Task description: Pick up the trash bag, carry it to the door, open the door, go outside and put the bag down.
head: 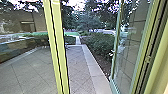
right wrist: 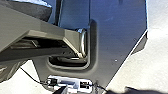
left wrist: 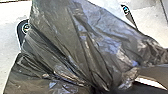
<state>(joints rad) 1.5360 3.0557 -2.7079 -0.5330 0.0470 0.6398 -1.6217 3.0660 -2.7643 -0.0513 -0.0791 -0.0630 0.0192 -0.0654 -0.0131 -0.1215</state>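
The bag, black, glossy and thin-skinned, is spreading broadly in front of the left wrist, so near that it is covering much of what lies behind it. Its plastic is creasing into long pleats that are running together toward a tight, bunched spot, and another crumpled fold is drawing out to one side. The left arm is keeping its wrist right by this gathered plastic; the bunched folds are hiding the left gripper's jaws, so I cannot tell whether they are spread or pinching the bag. Two round fittings are peeking out past the bag's edges, with pale ground showing beyond. The right arm is holding its wrist close to the robot's own body, its camera facing the jointed bar and the wide dark plate. A small white unit is sitting near the plate's edge, with a thin dark cable running to it. How the right gripper's jaws are standing I cannot tell either. In the head view, the robot is facing a yellow-green post and, right of it, a glass door that is standing angled outward. Between them, paving is stretching away beside a pale kerb, with shrubs growing alongside and trees rising behind.
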